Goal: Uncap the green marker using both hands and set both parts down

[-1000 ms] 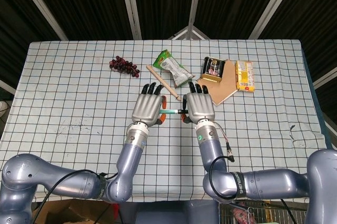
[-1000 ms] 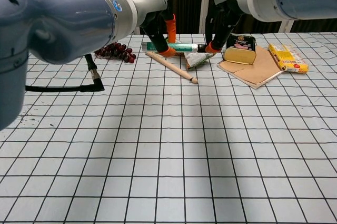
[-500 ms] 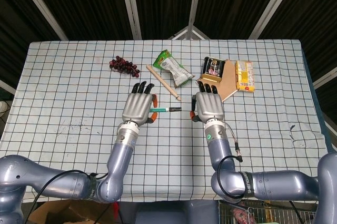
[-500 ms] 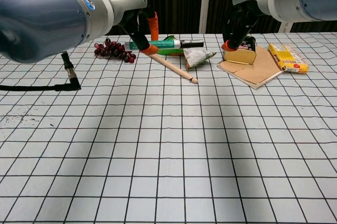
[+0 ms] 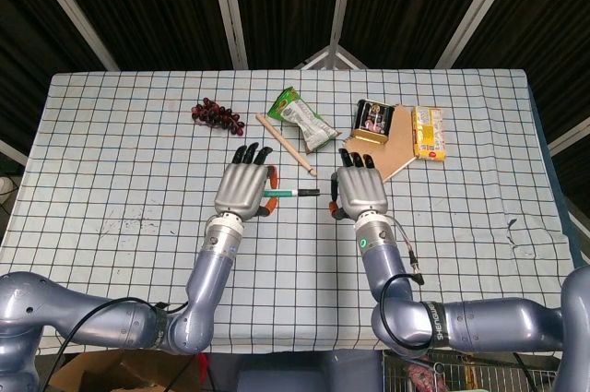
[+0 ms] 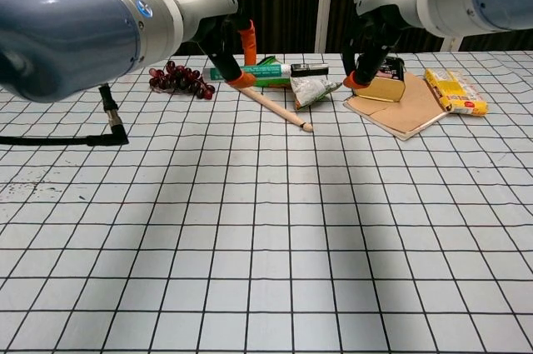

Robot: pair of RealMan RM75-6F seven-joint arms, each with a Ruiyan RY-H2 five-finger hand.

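While gripped by left hand (image 5: 243,191): green marker (image 5: 288,194) level, tip toward right hand (image 5: 359,193).

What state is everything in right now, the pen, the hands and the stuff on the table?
green marker: held level above the table, black end toward the right hand; cap on or off unclear.
left hand: grips the marker.
right hand: apart from the marker, fingers curled; contents hidden.
tin: closed, on the wooden board.
snack packet: lying flat.
wooden stick: lying flat.
grapes: lying in a bunch.
yellow box: lying flat.
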